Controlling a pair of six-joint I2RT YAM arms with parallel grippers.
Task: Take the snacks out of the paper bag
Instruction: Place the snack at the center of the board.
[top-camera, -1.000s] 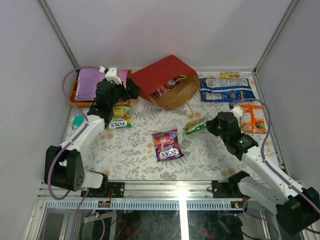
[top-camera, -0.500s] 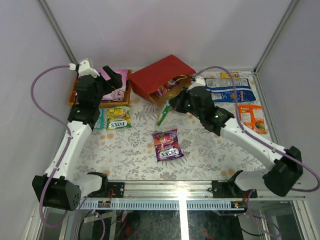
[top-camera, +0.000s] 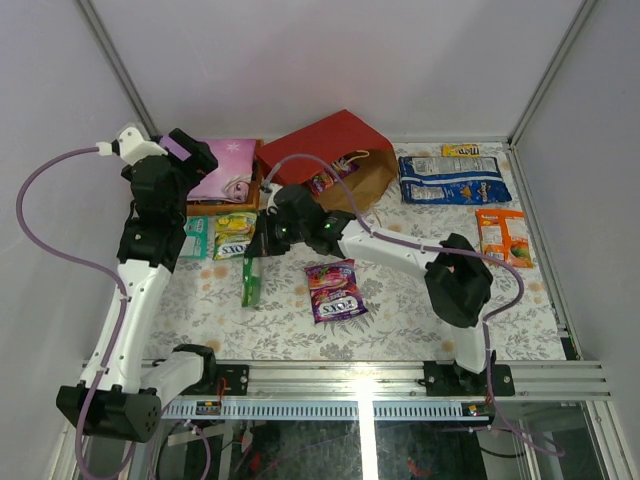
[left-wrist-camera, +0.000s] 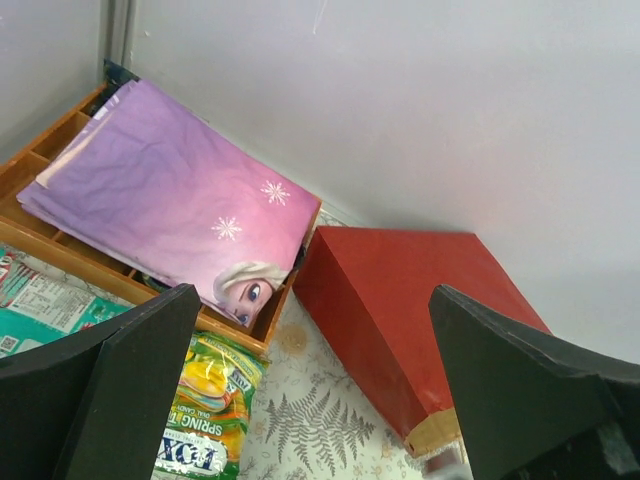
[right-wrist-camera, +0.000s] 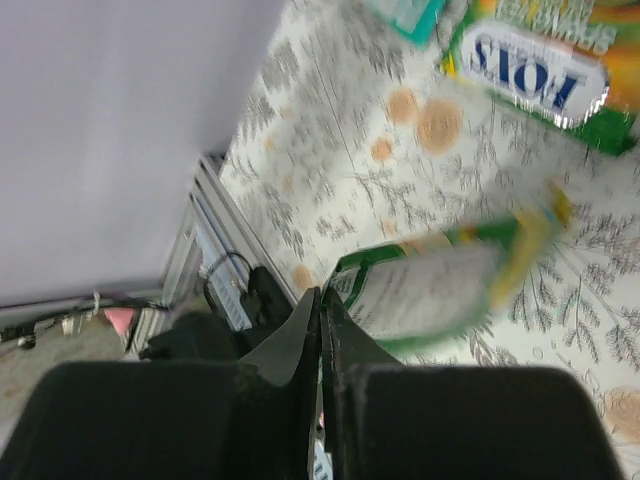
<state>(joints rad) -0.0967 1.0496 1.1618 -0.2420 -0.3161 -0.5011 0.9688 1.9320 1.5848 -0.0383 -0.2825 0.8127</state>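
Right tool (top-camera: 262, 236) left of table (top-camera: 420, 300) centre: paper bag (top-camera: 320, 150) just behind and to its right, Fox's bag (top-camera: 235, 236) just left, second Fox's bag (top-camera: 335, 290) in front-right, pinched packet (top-camera: 250, 283) hanging on its near side. Left tool (top-camera: 195, 155) above tray (left-wrist-camera: 100, 270); paper bag right of it. Three loose packets (top-camera: 452, 180) lie well right of both tools, toward the far-right corner.

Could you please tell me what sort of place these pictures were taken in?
Probably a lab test booth, not a home: plain white panels wall in a patterned table, two robot arms are bolted to a rail at its near edge, and snack packets lie around a red paper bag.
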